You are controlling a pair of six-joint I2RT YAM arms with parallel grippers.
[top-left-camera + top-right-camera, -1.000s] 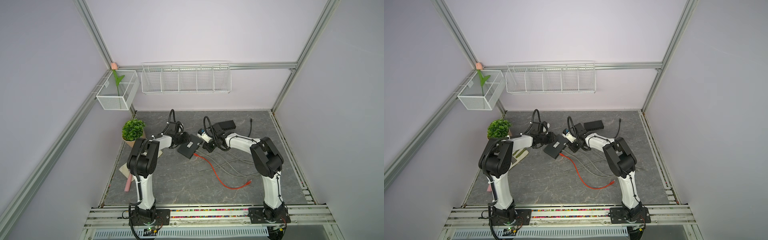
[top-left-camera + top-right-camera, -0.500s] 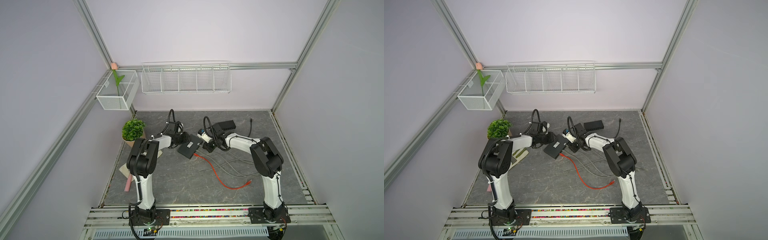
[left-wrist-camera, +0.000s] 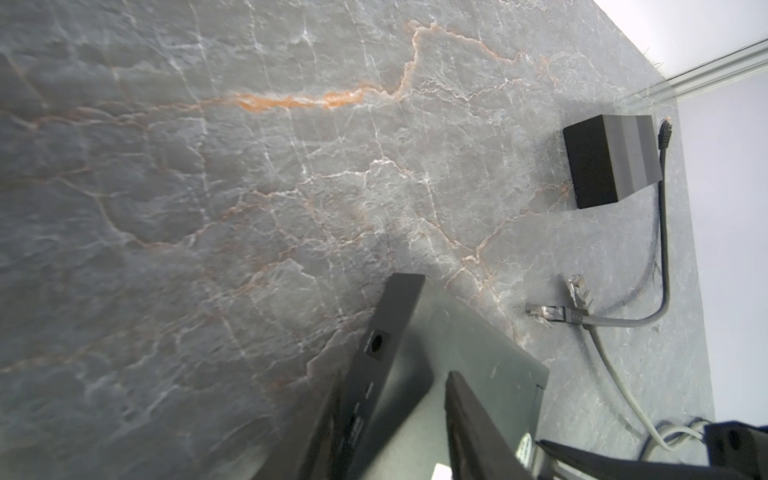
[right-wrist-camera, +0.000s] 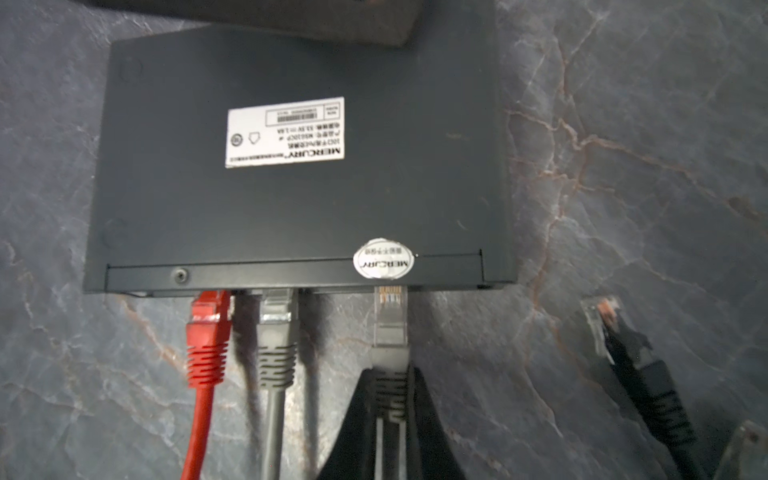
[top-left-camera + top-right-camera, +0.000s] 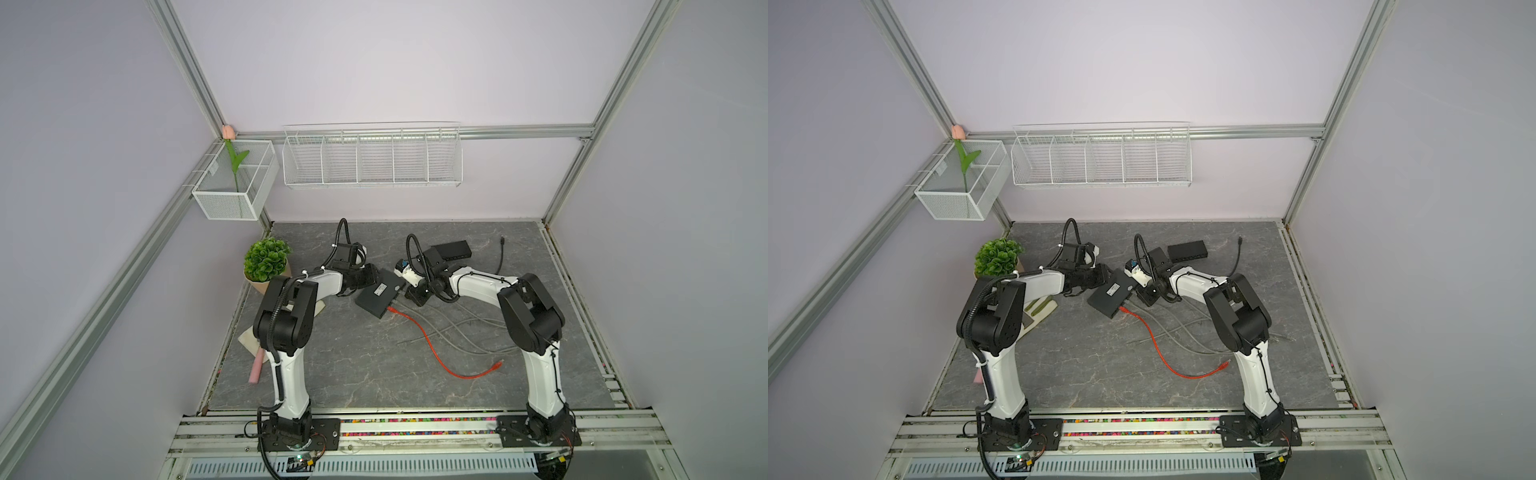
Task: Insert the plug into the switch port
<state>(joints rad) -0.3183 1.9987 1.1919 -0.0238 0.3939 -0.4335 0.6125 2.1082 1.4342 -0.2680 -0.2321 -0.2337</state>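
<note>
The black switch (image 5: 380, 293) (image 5: 1113, 293) lies label-up on the grey table, and its label (image 4: 284, 133) shows in the right wrist view. My left gripper (image 3: 395, 378) is shut on the switch (image 3: 478, 353) at its far end, one finger on each face. A red plug (image 4: 205, 324) and a grey plug (image 4: 276, 316) sit in ports on its front. My right gripper (image 4: 390, 374) is shut on the boot of another grey plug (image 4: 389, 316). That plug's clear tip meets the port edge under the round sticker, and most of the plug is still outside.
A second black box (image 5: 451, 249) (image 3: 602, 162) lies behind the right arm. A loose black cable plug (image 4: 611, 324) rests beside the switch. The red cable (image 5: 432, 345) and grey cables (image 5: 457, 328) trail toward the front. A potted plant (image 5: 266, 259) stands at the left wall.
</note>
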